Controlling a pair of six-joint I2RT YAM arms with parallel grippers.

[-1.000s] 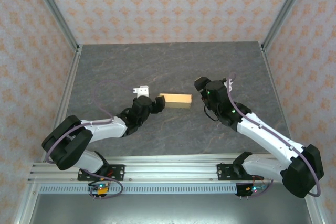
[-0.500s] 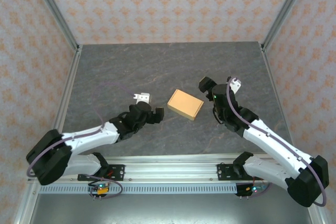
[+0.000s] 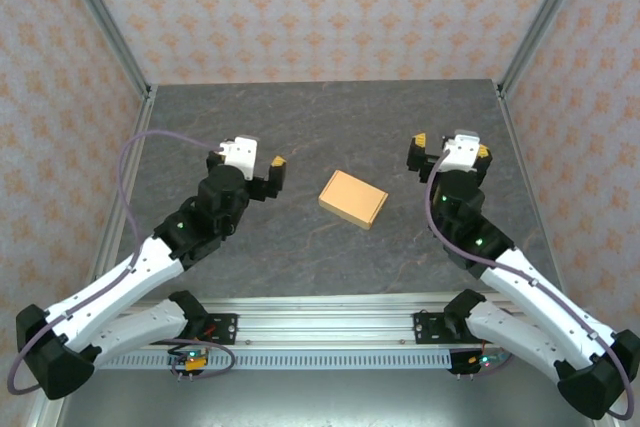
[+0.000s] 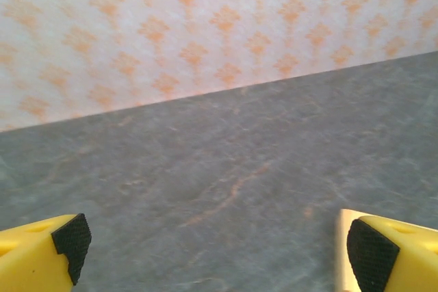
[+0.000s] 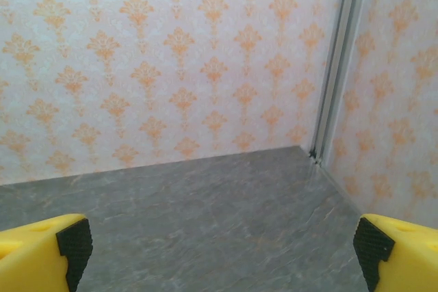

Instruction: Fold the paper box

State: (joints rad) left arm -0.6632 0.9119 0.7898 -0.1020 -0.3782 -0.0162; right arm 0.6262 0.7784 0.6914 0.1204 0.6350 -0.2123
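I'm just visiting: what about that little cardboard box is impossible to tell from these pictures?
- Top view: the small flat tan cardboard box hides its own underside; its flap seams are too small to judge.
- Left wrist view: a pale sliver is cut off by the yellow finger and bottom edge; possibly the box.

No text, label, brand or number can be read. The box (image 3: 353, 198) shows a plain tan top with no print. The walls (image 3: 300, 7) behind the box carry only a repeating orange ornament, no lettering.
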